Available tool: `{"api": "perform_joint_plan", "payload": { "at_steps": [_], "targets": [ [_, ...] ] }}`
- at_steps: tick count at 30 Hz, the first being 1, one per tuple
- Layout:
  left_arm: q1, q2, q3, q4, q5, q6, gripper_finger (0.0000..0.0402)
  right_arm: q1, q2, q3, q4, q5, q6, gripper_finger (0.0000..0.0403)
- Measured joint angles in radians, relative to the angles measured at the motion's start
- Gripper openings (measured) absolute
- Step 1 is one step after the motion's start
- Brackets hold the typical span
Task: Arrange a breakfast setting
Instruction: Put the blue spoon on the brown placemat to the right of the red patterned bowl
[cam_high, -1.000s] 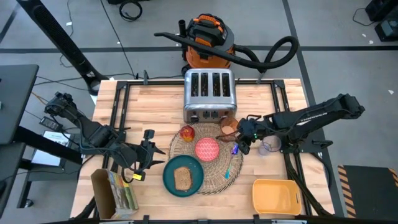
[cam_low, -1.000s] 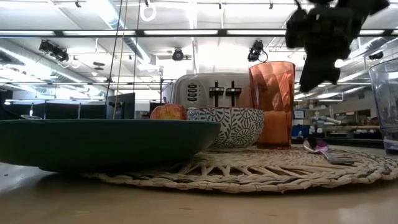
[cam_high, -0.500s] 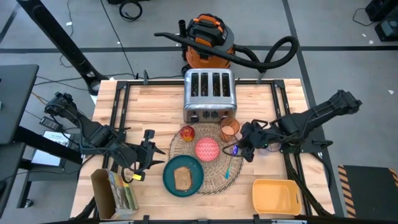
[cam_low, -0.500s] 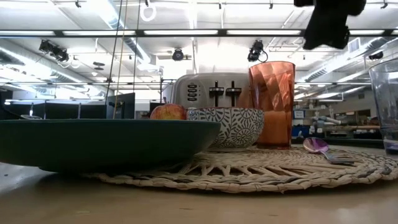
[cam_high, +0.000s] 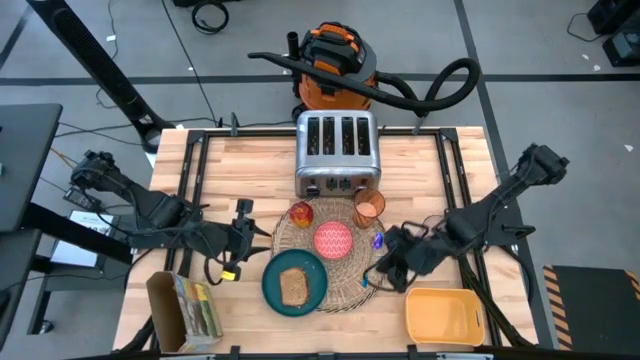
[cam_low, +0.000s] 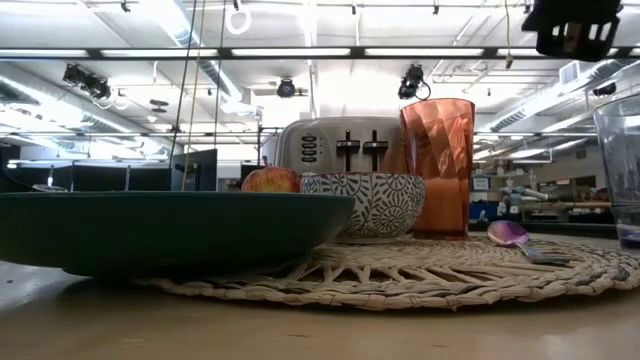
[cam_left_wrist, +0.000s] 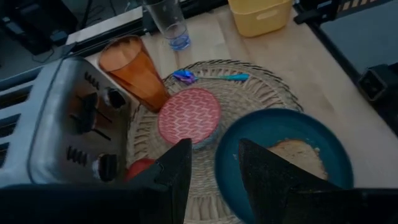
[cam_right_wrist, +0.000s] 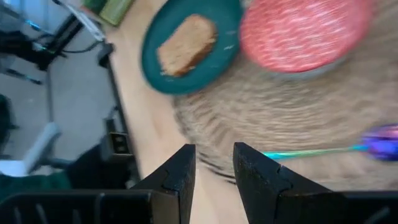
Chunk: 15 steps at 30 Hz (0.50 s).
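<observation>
— On the wooden table (cam_high: 200, 160), what did the setting look like?

— My round straw placemat (cam_high: 345, 285) lay in front of the chrome toaster (cam_high: 336, 152). Its weave ran in coiled rings with a looped, open edge. The dark teal plate (cam_high: 272, 290) sat on its near left edge, partly overhanging onto the table, with one brown slice of toast (cam_high: 293, 286) flat in the middle.

— And the rest?

— The small bowl (cam_high: 333, 240) stood at the centre of the mat, pink-red with a fine zigzag pattern seen from above, and blue-and-white patterned on its outer wall in the low view. The red-yellow apple (cam_high: 301, 213) sat just beside it, toward the toaster. The translucent orange cup (cam_high: 369, 207), faceted and upright, stood at the mat's far right edge. The spoon (cam_left_wrist: 211, 77) lay flat on the right side of the mat, with a teal handle and purple-blue bowl.

— Where were your grippers?

— My right gripper (cam_high: 388, 275) hung above the mat's right edge, near the spoon, fingers (cam_right_wrist: 180, 177) a little apart and holding nothing. My left gripper (cam_high: 240, 240) waited left of the mat, fingers (cam_left_wrist: 177, 171) apart and empty. A yellow tray (cam_high: 442, 316) sat at the near right corner.
</observation>
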Motion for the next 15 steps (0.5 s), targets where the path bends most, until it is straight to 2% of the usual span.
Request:
{"api": "perform_joint_plan", "payload": {
  "at_steps": [3, 9, 12, 15],
  "targets": [
    [0.022, 0.0, 0.0, -0.003, 0.0, 0.007, 0.0139, 0.019, 0.081, 0.039, 0.041, -0.007, 0.037, 0.0116],
    [0.048, 0.0, 0.0, -0.073, 0.0, -0.018, 0.0139, 0.022, 0.271, 0.231, -0.096, -0.024, 0.126, 0.0116],
    [0.054, 0.0, 0.0, -0.093, 0.0, -0.028, 0.0139, 0.017, 0.363, 0.317, -0.21, 0.016, 0.264, 0.0116],
    [0.053, 0.0, 0.0, -0.113, 0.0, -0.033, 0.0139, 0.007, 0.442, 0.367, -0.339, 0.048, 0.503, 0.0116]
  ]
}}
